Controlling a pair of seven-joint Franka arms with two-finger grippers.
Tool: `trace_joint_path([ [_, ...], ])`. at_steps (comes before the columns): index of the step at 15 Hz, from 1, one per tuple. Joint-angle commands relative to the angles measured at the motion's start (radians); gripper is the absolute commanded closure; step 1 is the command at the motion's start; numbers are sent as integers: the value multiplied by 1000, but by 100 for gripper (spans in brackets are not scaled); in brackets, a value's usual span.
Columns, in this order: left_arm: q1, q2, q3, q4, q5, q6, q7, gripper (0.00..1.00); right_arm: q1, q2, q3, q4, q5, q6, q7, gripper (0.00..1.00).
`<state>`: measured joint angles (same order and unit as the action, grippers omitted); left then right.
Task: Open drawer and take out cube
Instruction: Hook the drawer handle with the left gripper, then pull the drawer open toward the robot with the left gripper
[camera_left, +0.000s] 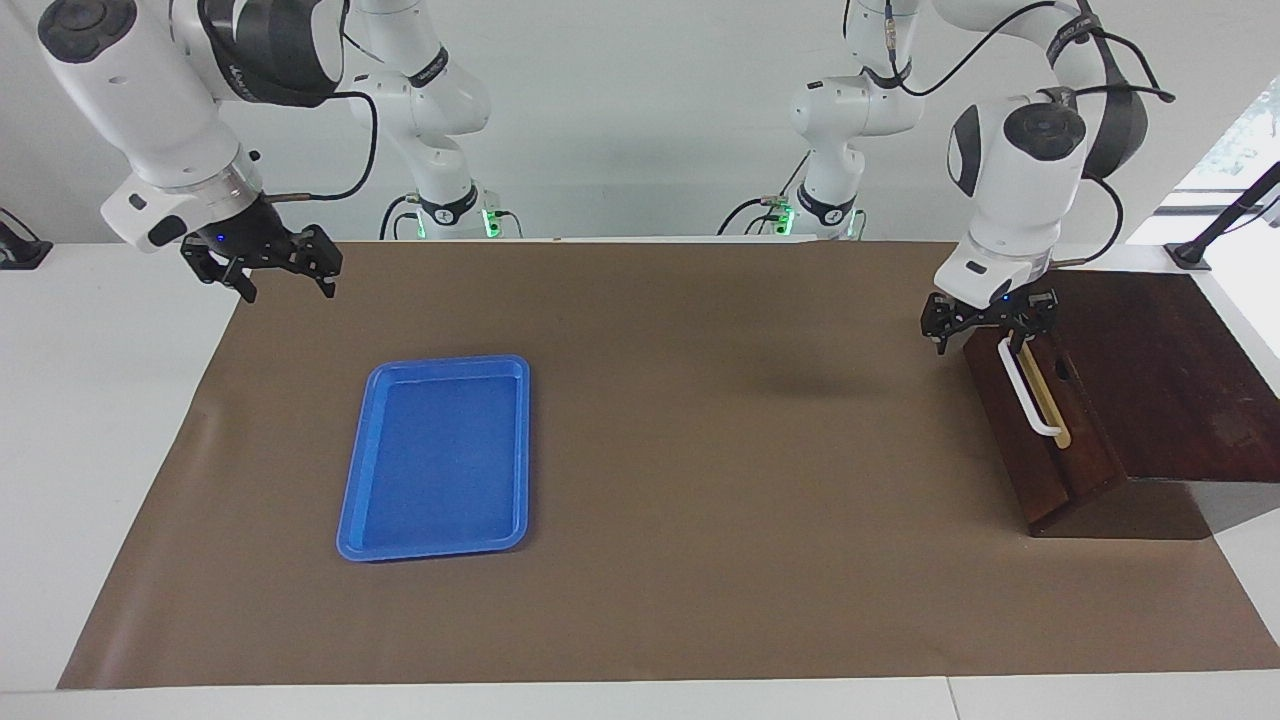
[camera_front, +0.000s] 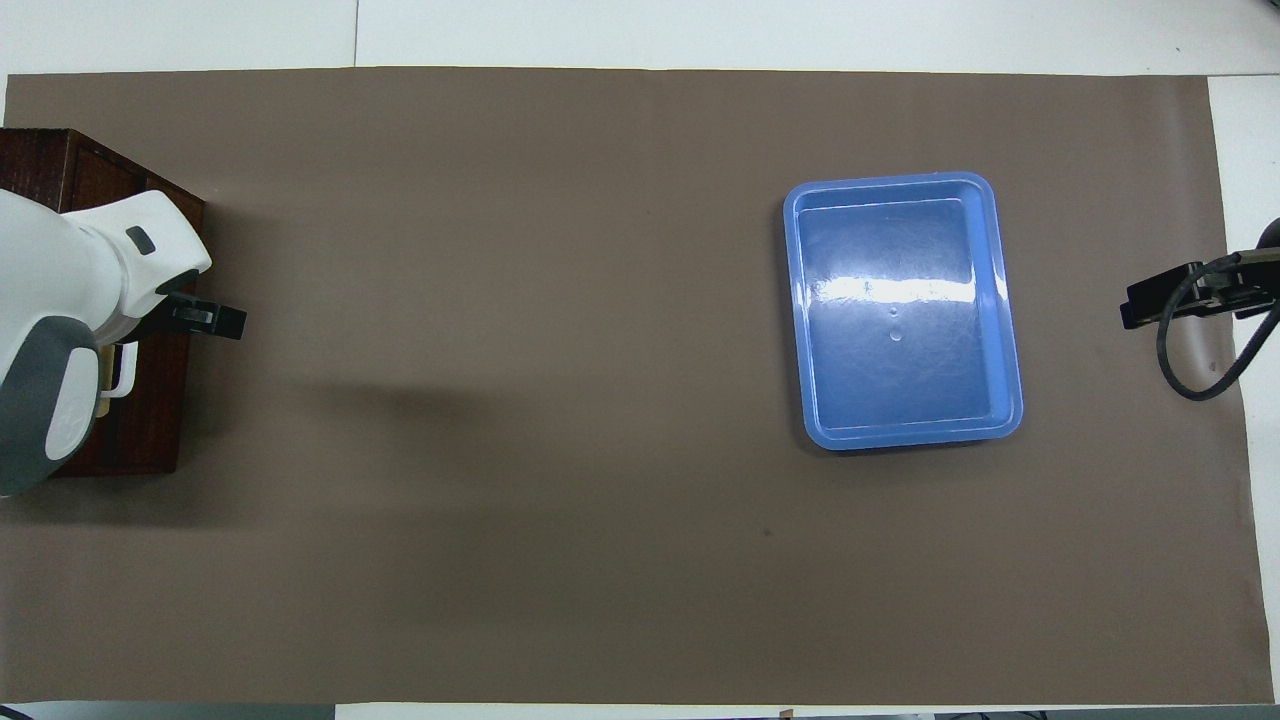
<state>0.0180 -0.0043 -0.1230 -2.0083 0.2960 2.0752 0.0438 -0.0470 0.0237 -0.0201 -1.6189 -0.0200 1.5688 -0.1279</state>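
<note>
While the drawer (camera_left: 1040, 420) is sitting shut in its dark slanted box (camera_left: 1150, 380) at the left arm's end of the table, its white bar handle (camera_left: 1028, 388) is facing toward the blue tray (camera_left: 437, 455). No cube is showing in either view. The left gripper (camera_left: 985, 335) is hanging right at the handle, near its middle, fingers spread apart and pointing down; whether they are touching the bar cannot be told. The right arm is waiting, its gripper (camera_left: 268, 275) hovering with fingers apart over the edge of the brown mat (camera_left: 700, 560) at its own end of the table. The tray is lying flat on the mat, well apart from the box.
</note>
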Motion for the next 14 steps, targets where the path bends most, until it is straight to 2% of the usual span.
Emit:
trace_joint_path([
  [1, 28, 41, -1, -17, 84, 85, 22, 0, -5, -8, 5, -7, -11, 10, 7, 0],
  [4, 54, 72, -3, -24, 118, 137, 21, 0, -5, -8, 5, -7, -8, 8, 7, 0],
  [7, 92, 69, -3, -82, 118, 226, 21, 0, -5, -8, 5, -7, -8, 10, 2, 0],
  [14, 94, 72, -7, -124, 118, 279, -4, 0, -5, -8, 5, -9, -8, 13, -15, 0],
])
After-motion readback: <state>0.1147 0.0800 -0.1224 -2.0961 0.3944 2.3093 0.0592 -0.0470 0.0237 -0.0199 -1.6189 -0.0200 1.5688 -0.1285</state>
